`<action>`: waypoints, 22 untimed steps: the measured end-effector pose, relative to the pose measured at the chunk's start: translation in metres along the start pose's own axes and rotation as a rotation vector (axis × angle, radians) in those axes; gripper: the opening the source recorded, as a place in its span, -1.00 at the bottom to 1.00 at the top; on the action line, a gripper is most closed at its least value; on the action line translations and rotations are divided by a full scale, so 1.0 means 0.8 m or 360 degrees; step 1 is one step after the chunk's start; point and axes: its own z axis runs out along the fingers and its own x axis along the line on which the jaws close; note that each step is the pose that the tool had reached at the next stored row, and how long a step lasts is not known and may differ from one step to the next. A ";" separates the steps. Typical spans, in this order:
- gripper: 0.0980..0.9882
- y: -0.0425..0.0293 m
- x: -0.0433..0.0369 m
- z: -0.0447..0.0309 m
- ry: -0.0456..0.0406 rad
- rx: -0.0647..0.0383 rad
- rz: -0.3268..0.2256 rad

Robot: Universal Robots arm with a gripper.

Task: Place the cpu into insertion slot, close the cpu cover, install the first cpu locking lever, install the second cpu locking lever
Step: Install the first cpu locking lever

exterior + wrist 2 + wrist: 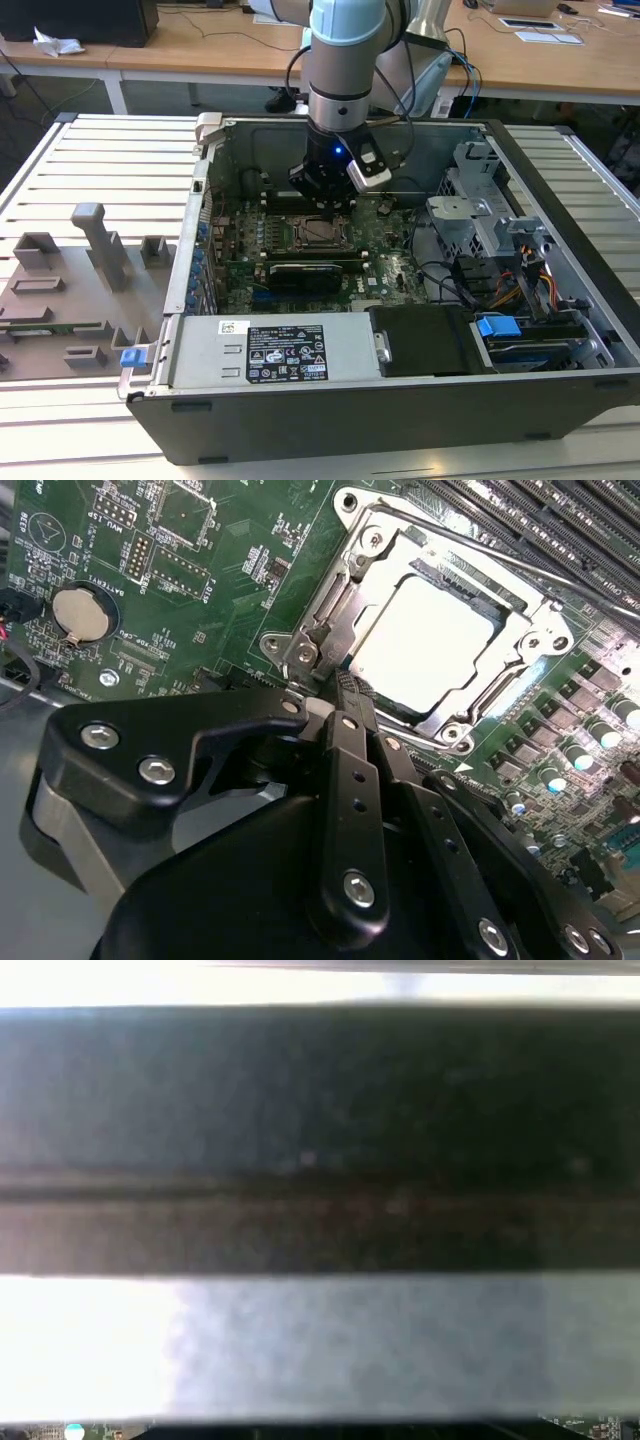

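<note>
A dark blurred band (320, 1140) crosses pale surfaces.

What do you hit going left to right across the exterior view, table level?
Grey fixture tray → blue latch tab → insertion slot with cpu cover, gripper above it → blue drive clip.

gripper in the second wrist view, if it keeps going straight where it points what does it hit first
Probably the cpu cover at its near corner: the gripper points there, shut. Depth is unclear.
</note>
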 end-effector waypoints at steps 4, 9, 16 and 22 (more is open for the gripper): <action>-0.98 -0.0009 0.002 -0.0031 -0.0006 0.0000 -0.0001; -0.98 -0.0045 0.003 -0.0016 -0.0006 0.0003 -0.0001; -0.98 -0.0046 0.022 -0.0019 -0.0013 0.0003 -0.0001; -0.98 -0.0034 0.040 -0.0023 -0.0024 0.0002 -0.0002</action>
